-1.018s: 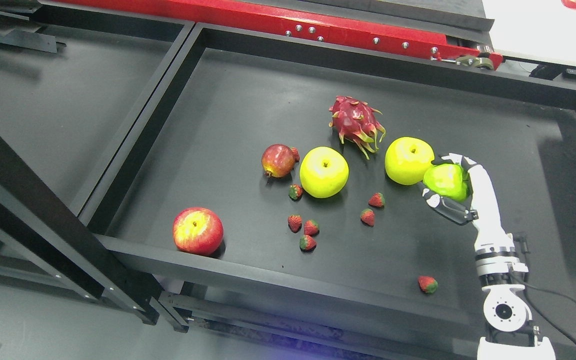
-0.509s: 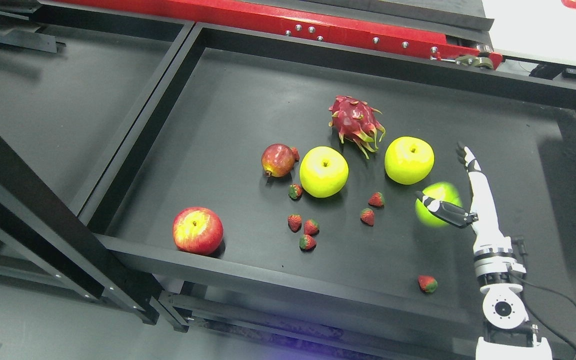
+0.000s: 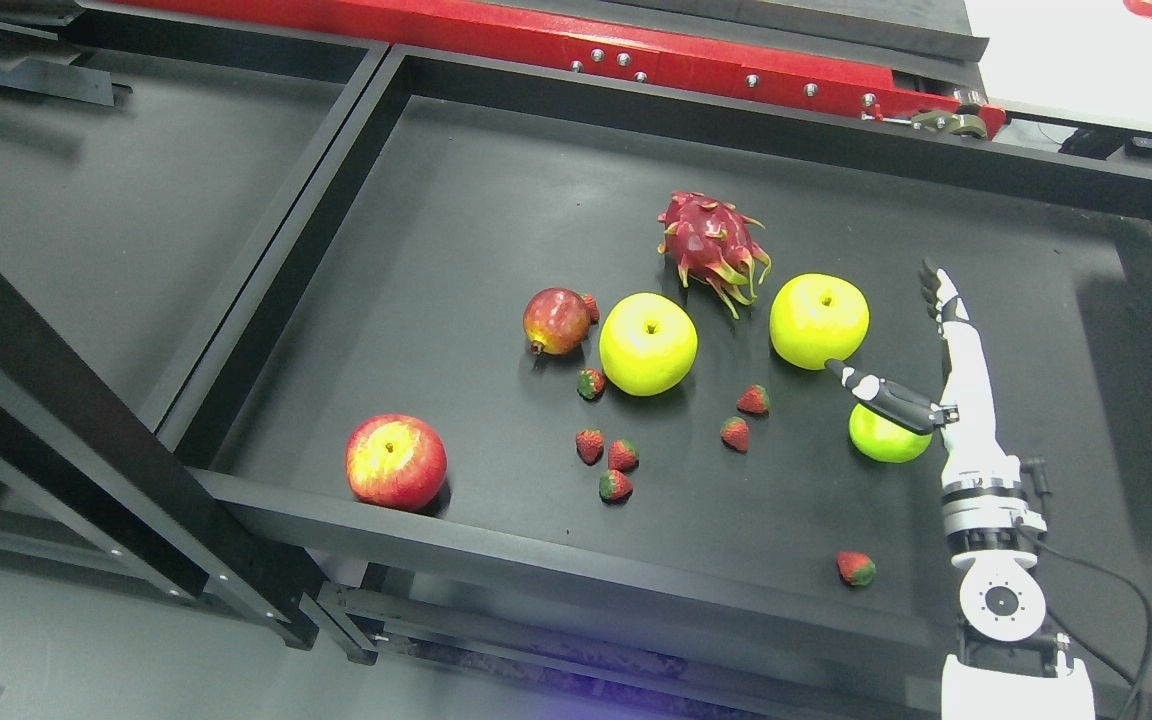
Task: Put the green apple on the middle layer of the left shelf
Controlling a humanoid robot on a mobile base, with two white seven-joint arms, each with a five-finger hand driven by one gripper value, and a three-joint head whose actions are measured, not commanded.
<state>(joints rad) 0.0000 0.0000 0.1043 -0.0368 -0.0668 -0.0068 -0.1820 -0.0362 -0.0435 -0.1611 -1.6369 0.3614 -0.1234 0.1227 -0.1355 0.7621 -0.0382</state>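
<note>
At right of frame, the right hand (image 3: 921,375) hovered spread over the green apple (image 3: 884,437), which might roll if brushed.

Small green apple (image 3: 884,440) on black shelf tray (image 3: 436,250), right of scattered strawberries (image 3: 616,455); two yellow-green apples (image 3: 648,343) behind, dragon fruit (image 3: 711,245) farthest back.

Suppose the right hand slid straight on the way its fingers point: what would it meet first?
Probably nothing close: the right hand, open, points up-picture across bare shelf floor toward the back wall. The green apple lies behind its thumb.
</note>
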